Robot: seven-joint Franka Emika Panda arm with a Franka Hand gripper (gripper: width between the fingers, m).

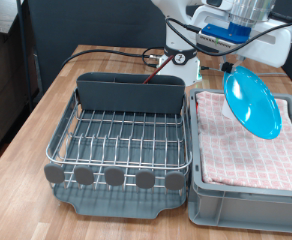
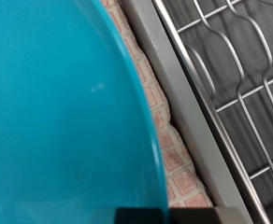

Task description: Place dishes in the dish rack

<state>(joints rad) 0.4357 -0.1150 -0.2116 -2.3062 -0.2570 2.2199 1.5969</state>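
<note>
While the blue plate (image 1: 254,101) is hung tilted above the pink checked cloth (image 1: 248,150), beside the dish rack (image 1: 121,140), the jaws are shut on its rim.

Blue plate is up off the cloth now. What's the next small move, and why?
Probably carry the blue plate sideways toward the exterior view's left, keeping its height. It hangs tilted above the pink checked cloth in the grey crate, short of the wire dish rack, and the crate wall stands between them. The hand is in view.
</note>
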